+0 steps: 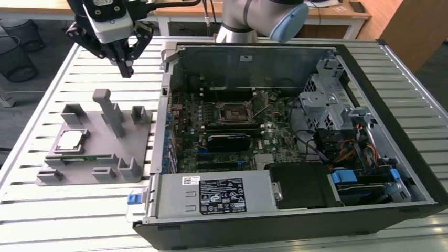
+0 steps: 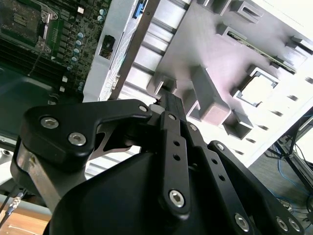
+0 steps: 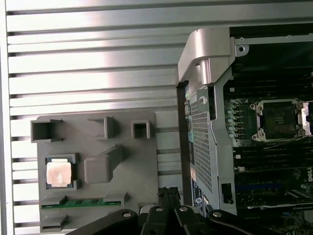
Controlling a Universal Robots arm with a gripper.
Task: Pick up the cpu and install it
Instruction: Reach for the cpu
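Note:
The cpu (image 1: 70, 139) is a small silvery square chip lying flat in a recess of the grey fixture block (image 1: 112, 157) on the slatted table, at the exterior view's left. Both wrist views show the cpu (image 2: 257, 90) (image 3: 59, 173) in that recess. My gripper (image 1: 126, 71) hangs above the table beyond the fixture, well clear of the chip, its black fingers shut together with nothing between them. The gripper's (image 2: 171, 100) fingers (image 3: 167, 193) point down toward the fixture's edge nearest the case. Inside the open computer case, the motherboard socket (image 1: 234, 112) (image 3: 279, 120) stands open.
The open computer case (image 1: 392, 210) takes up the middle and the exterior view's right, with its metal wall (image 1: 165, 105) right next to the fixture. A green memory stick (image 3: 80, 202) lies in a fixture slot. Upright grey posts (image 1: 105, 105) rise from the fixture.

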